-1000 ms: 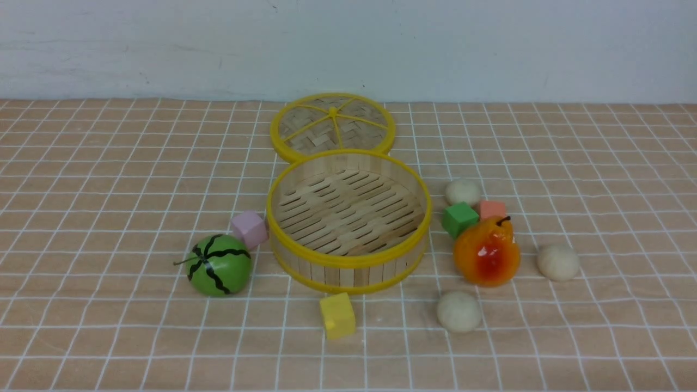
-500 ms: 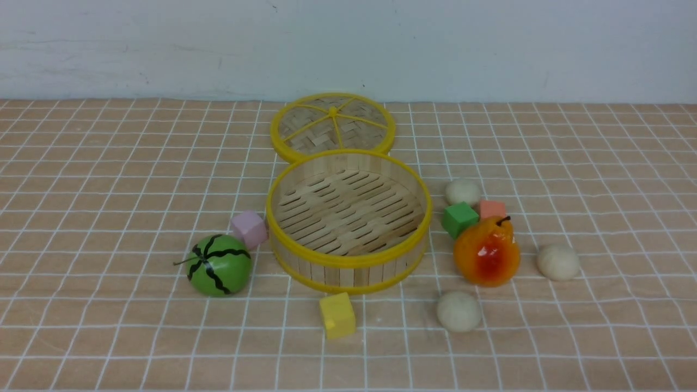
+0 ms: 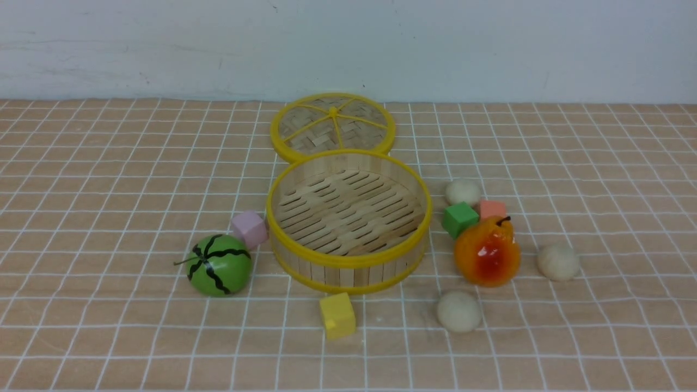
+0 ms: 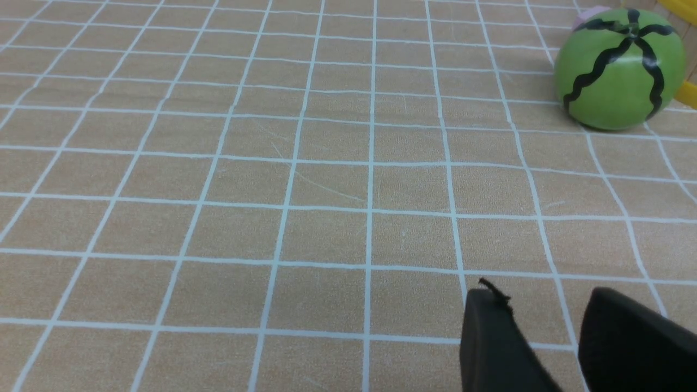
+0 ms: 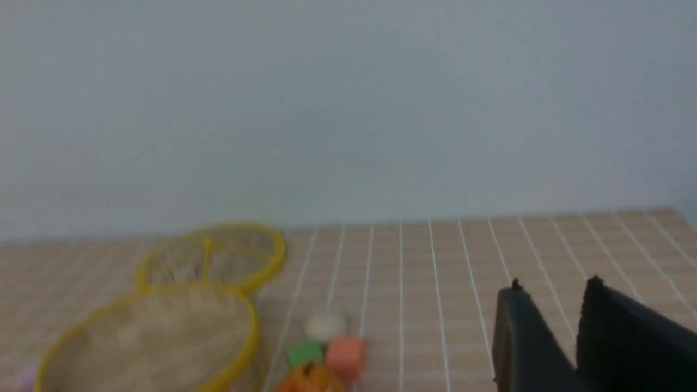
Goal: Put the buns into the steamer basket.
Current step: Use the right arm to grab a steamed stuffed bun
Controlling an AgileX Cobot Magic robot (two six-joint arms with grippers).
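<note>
Round bamboo steamer basket w/ yellow rims sits mid-desk; its slatted floor shows bare, w/ all three buns outside it on the desk to its right. Far bun lies just behind a green cube and a salmon cube. Outer bun lies right of an orange-red pear, near it but apart. Near bun lies in front of the pear, toward the camera. The flat woven lid w/ yellow spokes lies flat right behind the basket, its front edge hidden by the basket's back rim. Left of the basket: a pink cube against the basket wall, and a green striped watermelon ball just in front of that cube. A yellow cube stands just in front of the basket. Desk is covered in a peach cloth w/ a white grid; behind it, a plain pale wall. Left wrist view: left tool sits low over bare cloth, fingers a narrow gap apart, nothing btwn them, watermelon ball well apart. Right wrist view (blurred): right tool is off to the right of the items, fingers also a narrow gap apart, gripping nothing; basket, lid, far bun and cubes show well away from it.
</note>
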